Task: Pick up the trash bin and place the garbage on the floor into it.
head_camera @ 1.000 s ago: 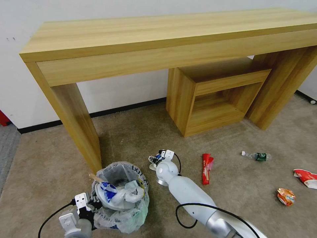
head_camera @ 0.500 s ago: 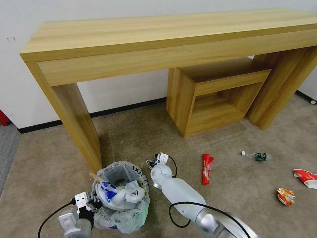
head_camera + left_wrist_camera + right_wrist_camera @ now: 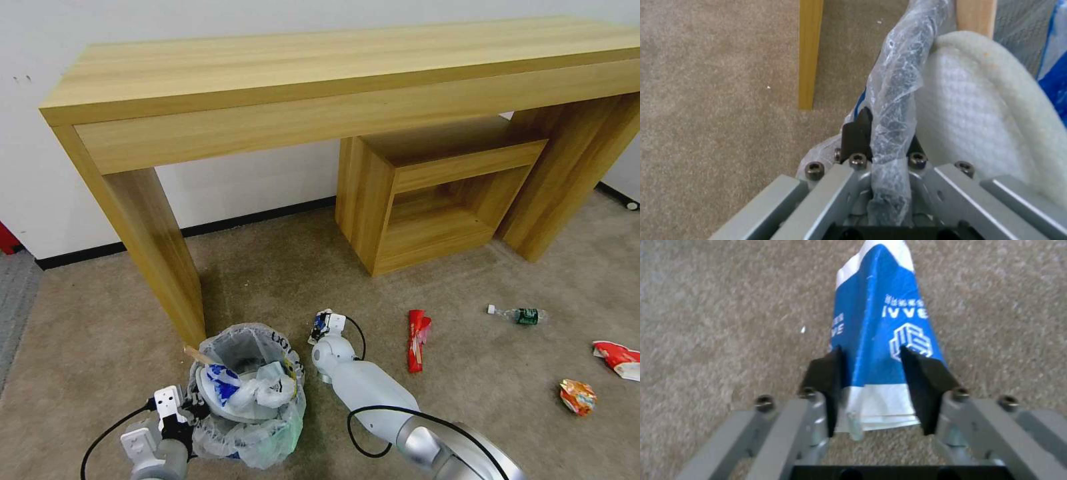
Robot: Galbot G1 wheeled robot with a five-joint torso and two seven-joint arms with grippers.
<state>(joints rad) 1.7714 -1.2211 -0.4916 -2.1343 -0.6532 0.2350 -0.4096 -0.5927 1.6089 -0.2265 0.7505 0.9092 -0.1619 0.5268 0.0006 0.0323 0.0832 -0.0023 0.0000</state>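
Observation:
The trash bin (image 3: pixel 250 393), lined with a crinkly clear bag, stands by the table leg and holds a white slipper (image 3: pixel 987 110), a wooden stick (image 3: pixel 976 15) and blue-white wrappers. My left gripper (image 3: pixel 190 408) is shut on its bag-covered rim (image 3: pixel 893 100). My right gripper (image 3: pixel 322 325) is just right of the bin, low over the beige floor (image 3: pixel 100 333). It is closing on a blue-white carton (image 3: pixel 882 323), with one black finger (image 3: pixel 829 373) on each side. More garbage lies to the right: a red wrapper (image 3: pixel 417 339), a clear bottle (image 3: pixel 520 315), an orange wrapper (image 3: pixel 577 396) and a red-white wrapper (image 3: pixel 620 359).
A long wooden table (image 3: pixel 333 73) spans the back, its left leg (image 3: pixel 160 253) right behind the bin. A wooden cubby (image 3: pixel 433 193) sits under it. Grey ribbed carpet (image 3: pixel 13 293) begins at far left. Open carpet lies between the bin and the scattered litter.
My right arm has come down near the bin, its wide-open gripper now closing on the carton. The bin and my left gripper have moved a little to the right.

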